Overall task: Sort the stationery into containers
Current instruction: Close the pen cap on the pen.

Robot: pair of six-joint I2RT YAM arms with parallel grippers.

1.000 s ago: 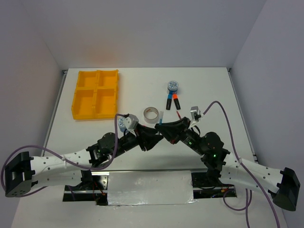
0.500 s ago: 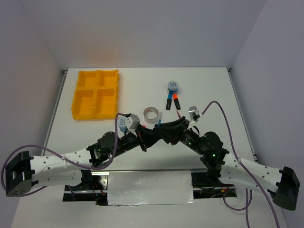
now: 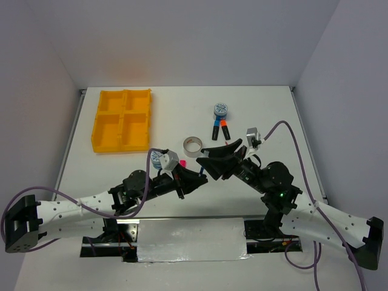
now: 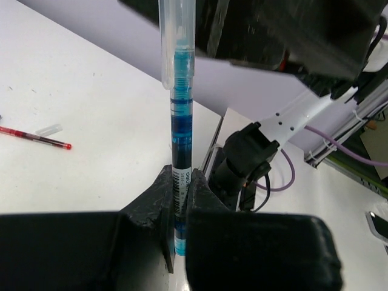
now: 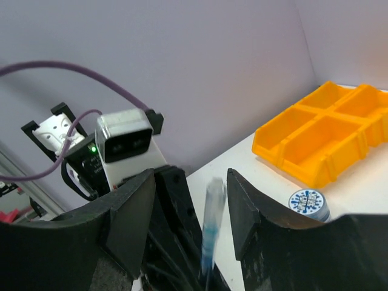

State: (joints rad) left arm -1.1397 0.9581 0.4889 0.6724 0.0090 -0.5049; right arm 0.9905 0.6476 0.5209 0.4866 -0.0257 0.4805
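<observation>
Change since the earlier frame: the right gripper (image 3: 209, 162) had lifted, staying over the left gripper (image 3: 197, 176), which had sunk slightly toward the near edge. Left gripper: fingers clamped tight on the lower barrel of the teal pen (image 4: 180, 109), which stood nearly upright above the table (image 3: 273, 115). Right gripper: fingers spread wide, holding nothing; in the right wrist view the pen's clear-capped top rose blurred between them, against neither finger. From the left wrist view the right gripper's dark body filled the space just over the pen's top; contact could not be told. Near the left wrist: one patterned tape roll (image 5: 309, 203), partly hidden behind the left wrist camera (image 5: 124, 139), and a pink cap (image 3: 182, 163) showing beside the arm. Beyond the grippers: silver-grey tape ring (image 3: 194, 145). Further out: blue-capped highlighter (image 3: 216, 129) and orange-capped highlighter (image 3: 224, 128) side by side, with the second patterned tape roll (image 3: 221, 110) just behind them. Red pen (image 4: 36, 138) lay flat on the table, a clear cap (image 4: 48, 128) beside it. Yellow tray (image 3: 99, 118), four compartments, at the far left, well apart from both grippers.
</observation>
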